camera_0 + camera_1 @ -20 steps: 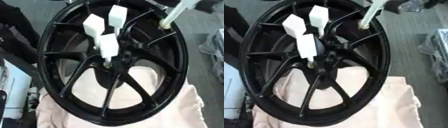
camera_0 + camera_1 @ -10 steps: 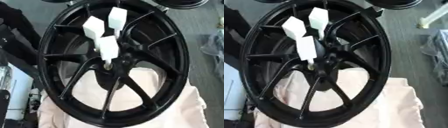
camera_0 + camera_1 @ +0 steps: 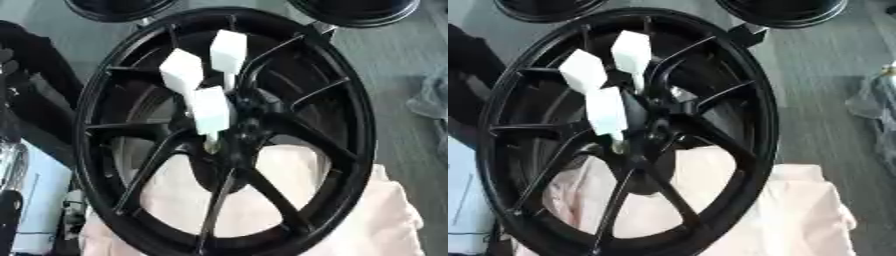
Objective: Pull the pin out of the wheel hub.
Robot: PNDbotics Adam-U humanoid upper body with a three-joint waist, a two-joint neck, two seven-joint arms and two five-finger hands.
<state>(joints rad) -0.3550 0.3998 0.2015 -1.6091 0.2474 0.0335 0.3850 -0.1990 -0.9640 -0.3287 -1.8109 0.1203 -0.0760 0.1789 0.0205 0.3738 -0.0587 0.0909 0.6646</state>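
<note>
- White pins: three white block-headed pins stand in the hub at the middle of the wheel. The nearest pin has a pale shank going down into the hub; a second pin stands to the far left of it, and a third pin stands farthest, to the right of the second. All three lean toward the far side.
- Black spoked wheel, glossy metal, with thin paired spokes running from hub to rim; it fills most of both views and lies tilted, its near part over the cloth.
- Hub: black, at the meeting of the spokes, just right of the nearest pin's shank.
- Pale pink cloth lies under the near half of the wheel, showing between the spokes and spreading out to the near right.
- Two further black round rims at the far edge, one far left and one far right, each only partly in view.
- Grey floor to the right of the wheel.
- Pale bluish crumpled item at the right edge, well apart from the wheel.
- Light blue and white surface at the near left edge.
- Hands: neither robot hand shows in either view, so their state cannot be told.
</note>
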